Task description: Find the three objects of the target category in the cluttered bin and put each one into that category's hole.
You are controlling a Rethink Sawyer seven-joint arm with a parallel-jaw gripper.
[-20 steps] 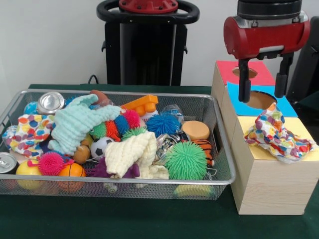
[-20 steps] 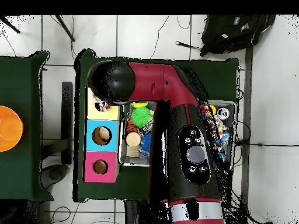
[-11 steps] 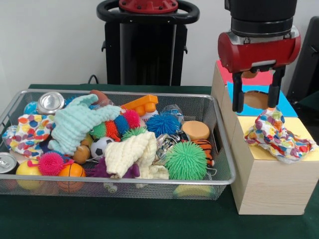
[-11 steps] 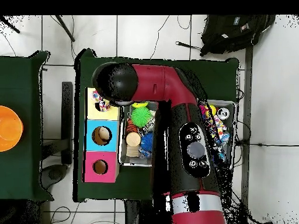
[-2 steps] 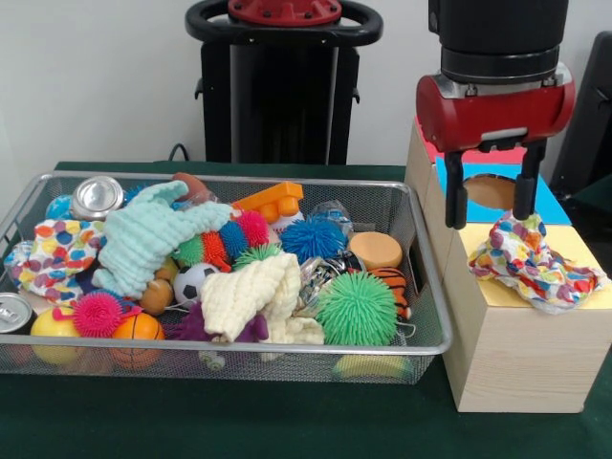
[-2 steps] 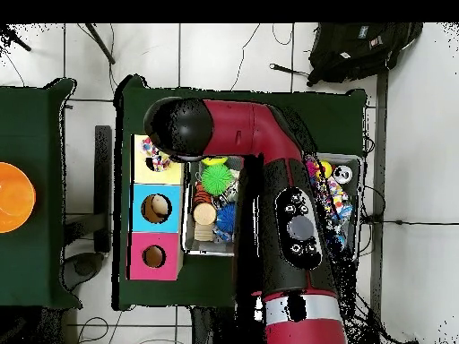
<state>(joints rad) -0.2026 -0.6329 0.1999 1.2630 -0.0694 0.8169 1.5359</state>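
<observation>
While it lies crumpled on the yellow panel (image 5: 574,251) of the wooden sorting box (image 5: 516,354), the multicoloured patterned cloth (image 5: 531,258) spills over the panel's front edge. Gripper (image 5: 490,201) hangs just above the cloth's back edge, fingers (image 5: 456,199) spread wide, holding nothing. Behind yellow: blue panel (image 5: 549,203) with round hole (image 5: 492,190), then pink panel (image 6: 154,257). Beside the box, wire mesh bin (image 5: 421,337): second patterned cloth (image 5: 55,256) at its left end, mint cloth (image 5: 145,237), cream cloth (image 5: 253,295), green spiky ball (image 5: 357,309), silver can (image 5: 97,197).
</observation>
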